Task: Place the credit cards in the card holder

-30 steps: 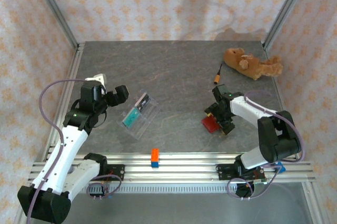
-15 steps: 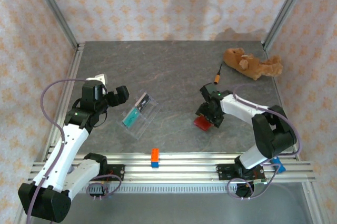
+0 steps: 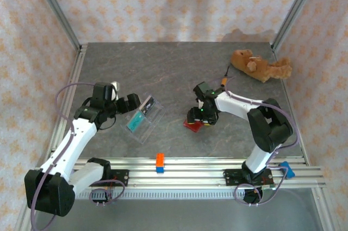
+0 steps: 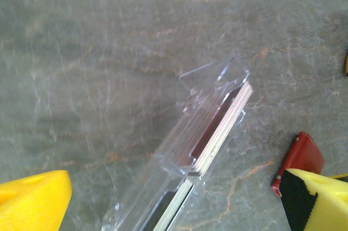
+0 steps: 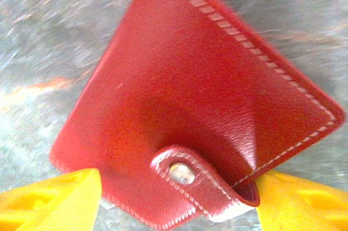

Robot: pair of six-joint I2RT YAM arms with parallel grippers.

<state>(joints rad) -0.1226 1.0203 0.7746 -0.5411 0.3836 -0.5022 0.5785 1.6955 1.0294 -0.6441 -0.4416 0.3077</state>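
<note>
Hiding most of the card holder point(image 3: 191, 125) overhead, the right jaws open over it; left jaws gape empty.

left arm point(image 3: 73, 141), right arm point(image 3: 237, 106): white links, black joints | cables point(image 3: 69, 86): lilac | end effector fingers point(image 4: 32, 201): yellow

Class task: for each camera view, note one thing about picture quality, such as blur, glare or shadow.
Right wrist: the table looks smeared, the card holder fairly sharp. Left wrist: bright glints run along the edges of the clear tray. Top external: even light, faint shadows on the patterned backdrop.
</note>
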